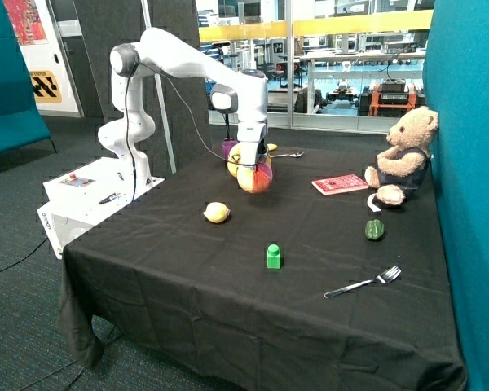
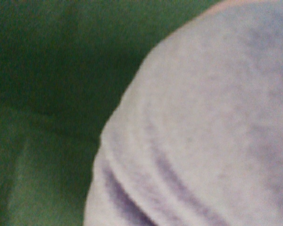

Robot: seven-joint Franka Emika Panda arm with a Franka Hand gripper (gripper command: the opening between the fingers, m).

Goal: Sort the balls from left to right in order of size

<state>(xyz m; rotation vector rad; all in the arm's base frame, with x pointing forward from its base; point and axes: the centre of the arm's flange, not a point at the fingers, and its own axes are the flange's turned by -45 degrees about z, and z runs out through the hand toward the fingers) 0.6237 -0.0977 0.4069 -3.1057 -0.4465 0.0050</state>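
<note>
Two balls were in play on the black worktop (image 1: 187, 277). The tool (image 1: 255, 160) stood right down on the soft pink-orange ball (image 1: 255, 177) at the far side, just in front of the purple cup (image 1: 229, 147). The ball filled the wrist view, so I took it as held, though I could not see the fingers themselves. The large yellow ball (image 1: 235, 161) sat touching it, half hidden behind. A yellow lemon (image 1: 217, 213) lay apart, nearer the front edge.

To do this step well, I judged the lift should go straight up, clear of the big ball so it would not roll, with a gentle squeeze since the ball looked soft.

Only the cup counted as a container; whether anything sat in it, I could not tell.
</note>
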